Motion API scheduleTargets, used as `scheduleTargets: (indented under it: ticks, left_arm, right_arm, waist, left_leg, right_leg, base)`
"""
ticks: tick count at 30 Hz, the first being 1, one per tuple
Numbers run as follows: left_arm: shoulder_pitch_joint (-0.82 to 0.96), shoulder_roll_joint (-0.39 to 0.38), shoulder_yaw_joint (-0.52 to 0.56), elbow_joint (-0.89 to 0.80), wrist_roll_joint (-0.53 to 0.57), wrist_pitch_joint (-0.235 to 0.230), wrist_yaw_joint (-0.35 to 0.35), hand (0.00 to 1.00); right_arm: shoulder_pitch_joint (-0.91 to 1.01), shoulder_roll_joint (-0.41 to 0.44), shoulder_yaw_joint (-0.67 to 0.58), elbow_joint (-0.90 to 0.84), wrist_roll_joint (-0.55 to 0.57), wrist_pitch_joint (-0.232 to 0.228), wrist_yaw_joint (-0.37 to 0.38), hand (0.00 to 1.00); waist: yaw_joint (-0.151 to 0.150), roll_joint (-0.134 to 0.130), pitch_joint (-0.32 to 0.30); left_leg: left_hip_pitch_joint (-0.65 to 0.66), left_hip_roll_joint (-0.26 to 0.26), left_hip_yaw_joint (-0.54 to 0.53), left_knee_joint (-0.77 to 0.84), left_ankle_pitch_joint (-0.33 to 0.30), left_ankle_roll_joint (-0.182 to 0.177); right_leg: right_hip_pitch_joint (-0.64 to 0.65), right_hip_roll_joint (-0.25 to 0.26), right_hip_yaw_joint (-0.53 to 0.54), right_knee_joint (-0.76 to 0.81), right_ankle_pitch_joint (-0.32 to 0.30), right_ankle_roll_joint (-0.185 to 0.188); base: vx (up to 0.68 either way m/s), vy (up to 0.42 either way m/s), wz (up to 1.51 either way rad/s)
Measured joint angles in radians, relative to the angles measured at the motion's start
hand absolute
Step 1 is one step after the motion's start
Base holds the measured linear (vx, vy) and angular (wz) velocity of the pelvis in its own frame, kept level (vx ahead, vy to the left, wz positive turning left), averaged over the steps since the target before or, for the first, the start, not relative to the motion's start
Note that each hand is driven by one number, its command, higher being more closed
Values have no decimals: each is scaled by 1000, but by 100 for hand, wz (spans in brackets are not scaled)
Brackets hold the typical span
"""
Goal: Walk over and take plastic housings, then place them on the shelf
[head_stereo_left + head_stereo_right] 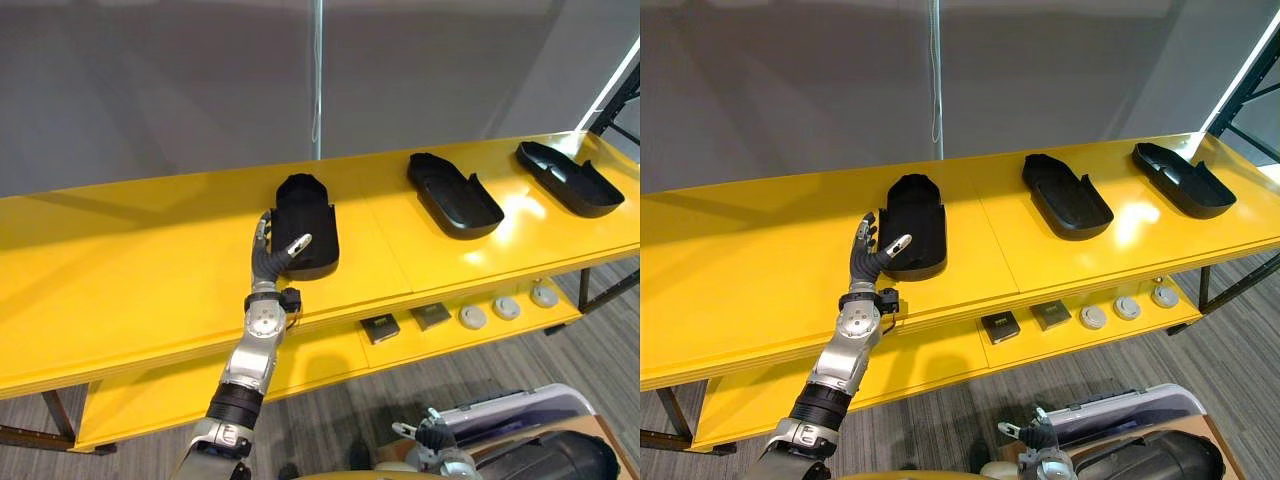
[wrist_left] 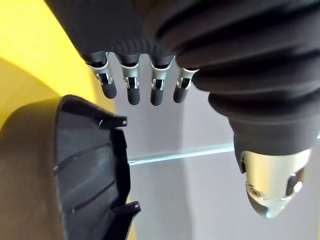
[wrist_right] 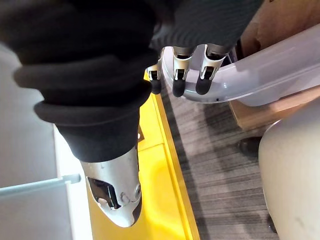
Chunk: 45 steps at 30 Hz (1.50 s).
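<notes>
As the left hand [image 1: 270, 252] hovered with fingers spread and grasping nothing, just beside the black plastic housing [image 1: 308, 228] at mid-length of the yellow shelf [image 1: 140, 270], placing looked done. The next move called for lifting clear without nudging it. The housing was a hollow shell, ribbed inside, open side up. The right hand [image 3: 177, 75] hung relaxed down low.

Small parts [image 1: 473, 317] on the lower shelf [image 1: 320, 362] are too tiny to identify.

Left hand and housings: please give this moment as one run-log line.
left hand: open, beside left housing | right hand: open, low | middle housing, right housing: on yellow shelf, untouched
</notes>
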Motion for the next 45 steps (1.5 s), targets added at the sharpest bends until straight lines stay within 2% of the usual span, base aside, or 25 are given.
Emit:
scheduleTargets:
  ticks: [3,6,7,10,15,18,22,32,36,45]
  left_arm:
    - [66,1,-39,-117,161,-4,17,0]
    - [161,3,-71,-192,261,-18,18,0]
    - [201,2,-88,-208,292,-22,16,100]
    - [279,4,-140,-231,335,-27,8,100]
    - [358,9,-209,-231,345,-65,-73,100]
    - [372,23,-225,-230,342,-81,-116,100]
    - [366,24,-231,-189,341,-93,-138,100]
    - [240,23,-255,-25,331,-82,-138,100]
    - [194,21,-257,15,323,-56,-137,100]
    - [112,20,-248,103,291,-32,-127,100]
  right_arm:
    - [5,1,0,5,5,-6,0,0]
    - [-1,1,0,24,6,-18,-1,0]
    - [-1,1,0,24,6,-20,-1,0]
    - [1,1,1,24,7,-26,-1,0]
    - [14,-1,1,24,7,-37,-2,0]
    - [15,-3,2,24,5,-37,-2,0]
    - [15,-4,2,24,4,-37,-2,0]
    - [14,-4,1,21,-5,-36,-1,0]
    - [12,-3,0,17,-4,-35,-2,0]
    - [14,-1,-2,5,-5,-33,-1,0]
  waist:
    - [12,2,-1]
    - [15,3,-2]
    - [15,3,-2]
    - [17,3,-2]
    - [42,6,-5]
    - [43,11,-8]
    - [42,12,-12]
    - [38,11,-13]
    - [29,12,-13]
    - [12,12,-13]
  left_leg:
    - [1,0,-6,0,0,0]
    - [5,0,-7,0,0,0]
    - [6,0,-6,0,0,0]
    - [6,0,-4,0,0,0]
    - [5,2,8,-1,-4,-5]
    - [4,3,15,-5,-7,-3]
    - [4,3,23,0,-8,-2]
    - [3,2,49,1,-10,3]
    - [0,2,51,1,-9,8]
    - [2,4,71,1,-13,3]
  right_leg:
    - [3,0,-3,0,-1,1]
    - [8,0,-3,0,-2,3]
    - [9,-1,-3,0,-3,3]
    - [9,-1,-1,0,-3,5]
    - [8,1,6,0,-12,14]
    - [6,2,12,0,-13,14]
    - [-3,3,24,0,-12,14]
    - [-16,4,48,0,-12,14]
    - [-20,4,51,0,-11,13]
    - [-24,6,62,-4,-3,4]
  base:
    - [-7,6,4]
    - [-4,3,1]
    - [-38,13,2]
    - [-38,9,0]
    - [-49,2,-4]
    - [-14,1,-5]
    - [4,9,-10]
    - [0,8,-7]
    - [-3,3,-3]
    - [-24,2,-4]
